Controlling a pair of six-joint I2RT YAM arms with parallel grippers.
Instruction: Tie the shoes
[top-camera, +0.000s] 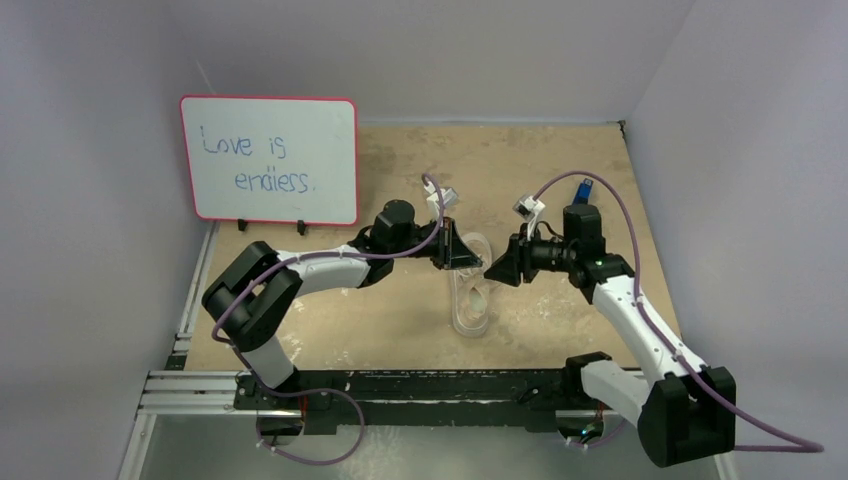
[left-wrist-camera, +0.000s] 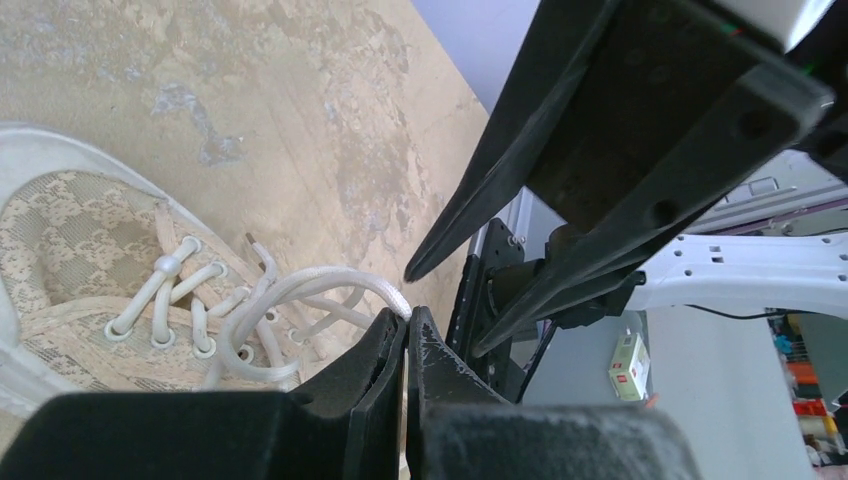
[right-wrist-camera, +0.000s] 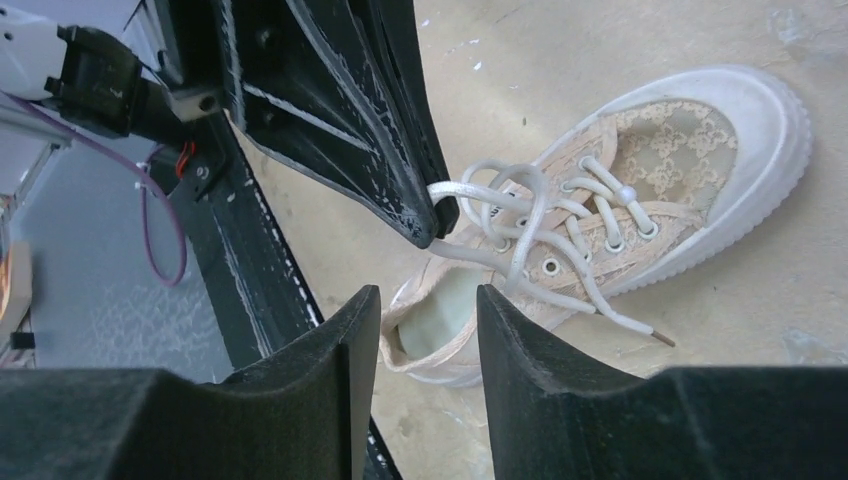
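The pale pink-beige sneaker (top-camera: 472, 295) lies on the table between the arms, toe pointing away; it also shows in the left wrist view (left-wrist-camera: 70, 260) and the right wrist view (right-wrist-camera: 640, 190). Its white laces (right-wrist-camera: 520, 225) lie loosely crossed over the tongue. My left gripper (left-wrist-camera: 408, 322) is shut on a white lace loop (left-wrist-camera: 330, 282), held just above the shoe; the right wrist view shows its tips pinching the lace (right-wrist-camera: 432, 222). My right gripper (right-wrist-camera: 428, 300) is open and empty, above the shoe's heel opening, close to the left gripper (top-camera: 474, 262).
A whiteboard (top-camera: 270, 158) with handwriting stands at the back left. A free lace end with a brown tip (right-wrist-camera: 655, 338) lies on the table beside the shoe. The black rail of the arm bases (top-camera: 420, 385) runs along the near table edge.
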